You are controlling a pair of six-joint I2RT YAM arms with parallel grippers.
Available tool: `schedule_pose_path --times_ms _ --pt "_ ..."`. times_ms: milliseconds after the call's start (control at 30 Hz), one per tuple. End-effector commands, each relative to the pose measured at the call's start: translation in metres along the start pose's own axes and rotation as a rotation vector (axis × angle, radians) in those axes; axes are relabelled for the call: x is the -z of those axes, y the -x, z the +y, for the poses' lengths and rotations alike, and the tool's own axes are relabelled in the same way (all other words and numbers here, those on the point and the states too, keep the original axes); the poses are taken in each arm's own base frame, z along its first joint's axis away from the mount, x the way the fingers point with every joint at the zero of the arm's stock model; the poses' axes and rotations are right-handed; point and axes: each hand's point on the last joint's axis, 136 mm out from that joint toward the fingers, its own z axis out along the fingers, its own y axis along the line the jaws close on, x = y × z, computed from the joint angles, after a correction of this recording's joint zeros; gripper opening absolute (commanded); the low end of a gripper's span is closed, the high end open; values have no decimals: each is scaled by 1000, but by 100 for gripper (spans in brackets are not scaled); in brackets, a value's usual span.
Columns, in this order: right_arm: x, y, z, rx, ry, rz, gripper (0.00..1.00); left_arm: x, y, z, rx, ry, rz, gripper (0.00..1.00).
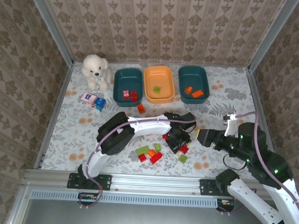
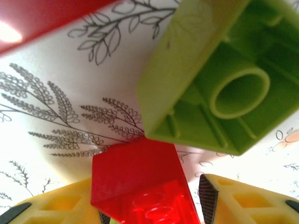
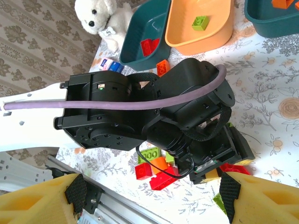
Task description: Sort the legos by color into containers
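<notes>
Left end effector (image 2: 149,210) is closing around red lego (image 2: 135,177); green lego (image 2: 187,93) lies just beside it on worktop (image 2: 70,60). Right end effector (image 3: 154,193) spread, empty, facing left arm, near loose legos (image 1: 151,153).

Red brick (image 2: 140,186) between my yellow fingers (image 2: 247,203), upturned green brick (image 2: 210,79) touching its far corner, another red piece (image 2: 42,18) top left, leaf-printed cloth (image 2: 70,107) beneath

Seen from the left wrist, a green brick (image 2: 210,79) runs off the top and right edges, and a red brick (image 2: 135,182) off the bottom. From above, the left pincer (image 1: 178,143) covers part of the brick pile (image 1: 150,153).
</notes>
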Motion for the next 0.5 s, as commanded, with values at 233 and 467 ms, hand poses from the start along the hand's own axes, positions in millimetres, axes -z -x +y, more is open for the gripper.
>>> schedule_pose_path --times_ms 233,467 --pt "-2 -2 6 -5 34 14 79 -7 9 3 119 35 -25 33" --pt "8 15 17 36 39 -24 78 46 12 -16 9 5 -75 30"
